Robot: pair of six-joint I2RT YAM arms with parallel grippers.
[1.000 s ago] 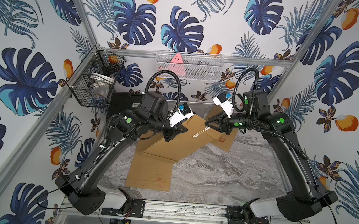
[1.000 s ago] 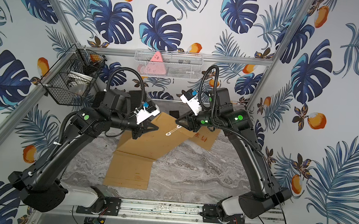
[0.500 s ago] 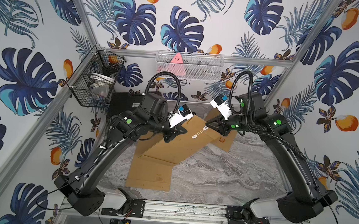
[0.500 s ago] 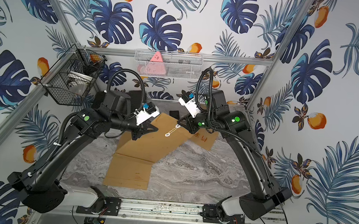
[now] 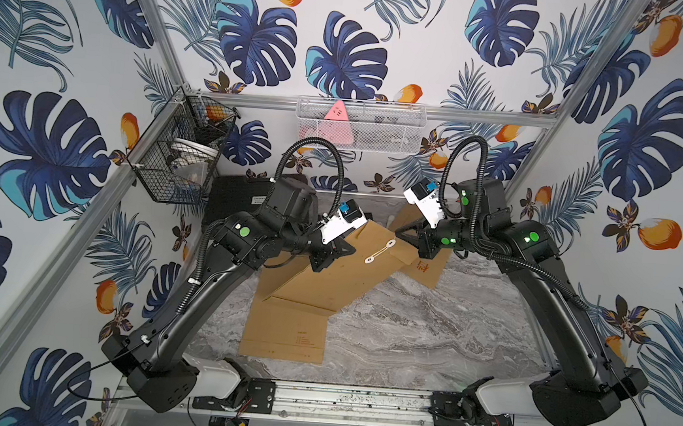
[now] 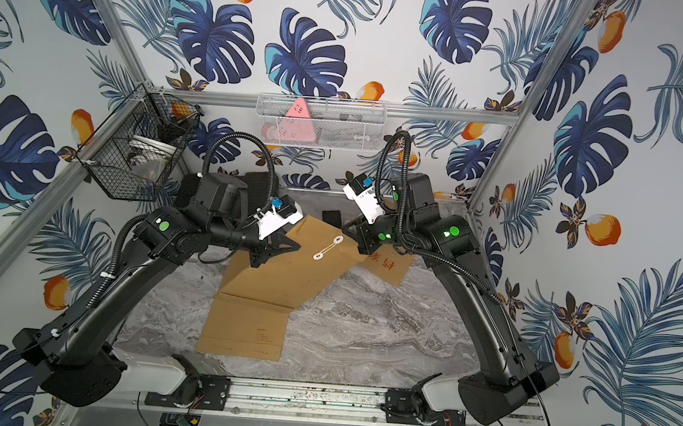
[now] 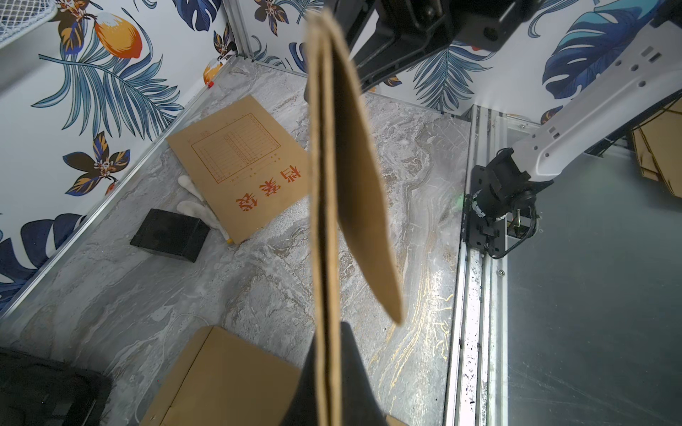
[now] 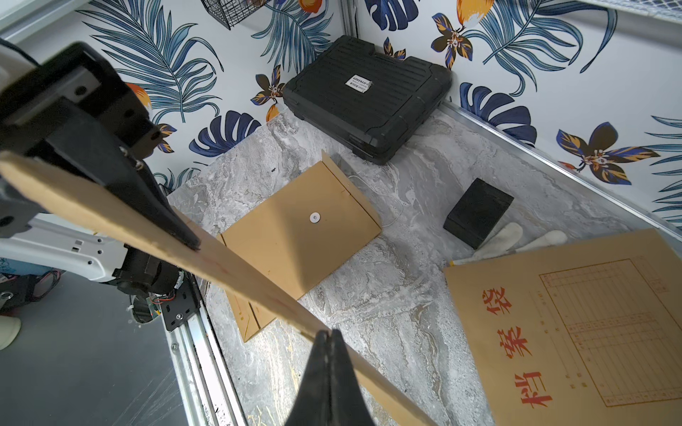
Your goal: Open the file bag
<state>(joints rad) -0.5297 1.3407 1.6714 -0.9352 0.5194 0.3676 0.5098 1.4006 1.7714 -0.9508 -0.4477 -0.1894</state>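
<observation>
Fingers on my left gripper are pinching the stiff brown kraft file bag by its edge, so it hangs tilted over the marble table. On the right gripper they're pressed tight together at the flap end, can't tell if any paper's caught.

Robot test cell, lab-type. Boxed in by an aluminium frame with leaf-print wall panels. Marble-look tabletop. Two black arms, left arm and right arm, bolted to a front rail, wiring exposed. Black wire basket and white mesh tray hang off the frame.
</observation>
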